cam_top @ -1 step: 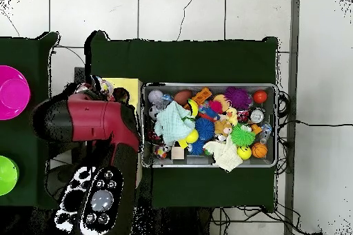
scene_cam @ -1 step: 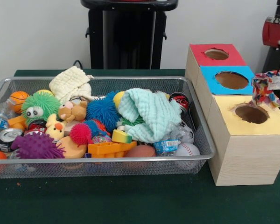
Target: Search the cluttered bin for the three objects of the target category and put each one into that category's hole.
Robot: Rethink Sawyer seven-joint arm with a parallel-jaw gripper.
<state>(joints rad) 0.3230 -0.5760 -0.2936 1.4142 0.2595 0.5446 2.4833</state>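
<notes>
Currently a patterned cloth [scene_cam @ -1 step: 269, 87] hangs at the right edge, just beside the yellow hole [scene_cam @ -1 step: 251, 113] of the box [scene_cam @ -1 step: 245, 154]; the red hole [scene_cam @ -1 step: 216, 54] and blue hole [scene_cam @ -1 step: 231, 80] are clear. Overhead, the arm [cam_top @ -1 step: 93, 122] covers the box, but the fingers are clamped on the cloth, which hangs in the air.

Two more cloths lie in the bin [scene_cam @ -1 step: 130, 161]: a mint one [scene_cam @ -1 step: 147, 114] over the toys, a cream one [scene_cam @ -1 step: 72, 83] on the far rim.

Risks, as judged:
- The cloth seems off-centre to the hole; released here it may drape over the box edge.
- The mint cloth may drag toys out when lifted.
</notes>
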